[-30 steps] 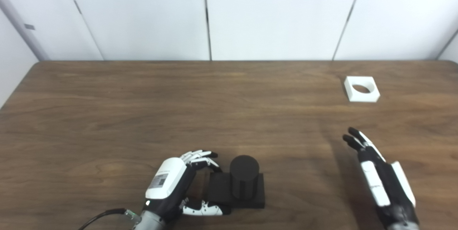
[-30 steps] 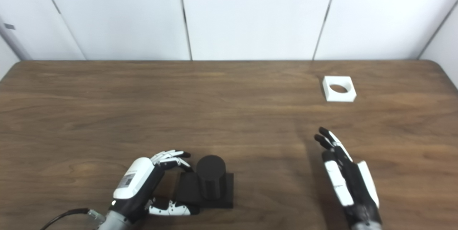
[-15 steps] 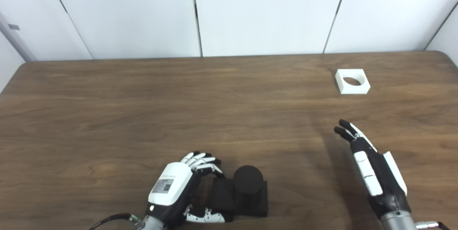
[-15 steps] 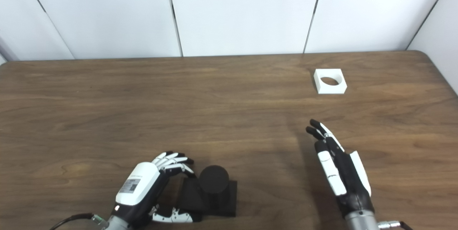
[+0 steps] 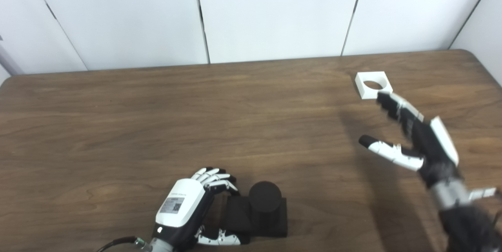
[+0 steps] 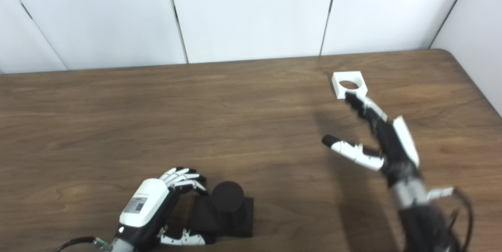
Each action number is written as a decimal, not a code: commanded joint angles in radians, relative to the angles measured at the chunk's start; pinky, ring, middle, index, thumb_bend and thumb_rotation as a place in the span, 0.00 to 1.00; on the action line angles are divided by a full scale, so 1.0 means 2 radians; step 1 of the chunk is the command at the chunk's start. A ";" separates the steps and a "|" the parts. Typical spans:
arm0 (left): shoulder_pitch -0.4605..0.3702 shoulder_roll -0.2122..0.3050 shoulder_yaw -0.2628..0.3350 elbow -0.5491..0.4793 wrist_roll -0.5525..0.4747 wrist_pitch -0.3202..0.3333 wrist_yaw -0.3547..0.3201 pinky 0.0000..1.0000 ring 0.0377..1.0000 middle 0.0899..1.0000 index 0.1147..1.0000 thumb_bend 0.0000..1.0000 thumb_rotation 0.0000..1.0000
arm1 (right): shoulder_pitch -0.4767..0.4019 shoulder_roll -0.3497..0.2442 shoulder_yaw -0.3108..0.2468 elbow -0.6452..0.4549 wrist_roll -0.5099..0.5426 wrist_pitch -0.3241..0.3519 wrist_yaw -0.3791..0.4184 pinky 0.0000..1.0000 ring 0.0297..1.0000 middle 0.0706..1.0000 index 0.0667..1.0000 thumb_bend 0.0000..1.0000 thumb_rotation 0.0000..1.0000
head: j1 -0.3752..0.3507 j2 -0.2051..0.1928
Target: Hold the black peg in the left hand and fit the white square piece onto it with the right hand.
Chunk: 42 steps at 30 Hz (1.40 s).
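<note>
The black peg (image 5: pixel 265 197) is a short cylinder standing on a black square base (image 5: pixel 240 217) near the table's front edge. My left hand (image 5: pixel 183 209) wraps the base's left side, with the fingers (image 5: pixel 217 176) curled over its far corner and the thumb (image 5: pixel 219 238) along its near edge. At the far right the white square piece (image 5: pixel 361 88), with a round hole, lies flat on the table. My right hand (image 5: pixel 419 138) hovers open above the table, thumb spread to the left. Its fingertips (image 6: pixel 353 101) sit just in front of the white piece, overlapping its near edge in the picture.
The brown wooden table (image 5: pixel 157 126) runs back to white wall panels (image 5: pixel 274 9). Its rounded far right corner (image 6: pixel 447 52) lies well to the right of the white piece and slightly behind it. A cable (image 5: pixel 117 242) trails from my left wrist at the bottom edge.
The camera has swung to the right. My right hand has lifted and reached forward to the white piece, spreading its thumb. My left hand stays around the peg's base.
</note>
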<state>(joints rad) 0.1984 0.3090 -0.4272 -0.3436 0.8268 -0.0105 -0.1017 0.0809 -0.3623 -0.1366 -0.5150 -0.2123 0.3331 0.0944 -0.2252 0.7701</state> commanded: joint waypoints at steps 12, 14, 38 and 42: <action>0.012 0.013 0.005 0.024 0.022 -0.016 -0.010 0.87 0.84 0.76 0.42 0.52 0.04 | -0.146 -0.101 0.057 0.114 -0.098 0.055 0.051 0.81 0.88 0.88 0.85 0.81 0.22 | -0.035 -0.013; 0.013 0.014 0.007 0.024 0.022 -0.017 -0.011 0.86 0.83 0.76 0.42 0.52 0.04 | -0.166 -0.106 0.067 0.140 -0.109 0.061 0.058 0.84 0.91 0.89 0.85 0.82 0.21 | -0.039 -0.014; 0.028 0.022 0.029 0.037 0.010 -0.054 -0.003 0.86 0.84 0.75 0.42 0.52 0.04 | -0.270 -0.129 0.124 0.332 -0.171 0.018 0.048 0.97 0.99 0.93 0.85 0.84 0.23 | -0.080 -0.026; 0.029 0.022 0.030 0.037 0.008 -0.057 -0.004 0.86 0.84 0.76 0.42 0.52 0.04 | -0.279 -0.131 0.131 0.346 -0.173 0.017 0.051 0.97 0.99 0.93 0.85 0.84 0.24 | -0.081 -0.027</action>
<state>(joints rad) 0.2230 0.3159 -0.3660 -0.3091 0.8253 -0.1326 -0.0718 -0.4159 -0.5934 0.1311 0.1852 -0.5419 0.3979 0.2102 -0.3866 0.7164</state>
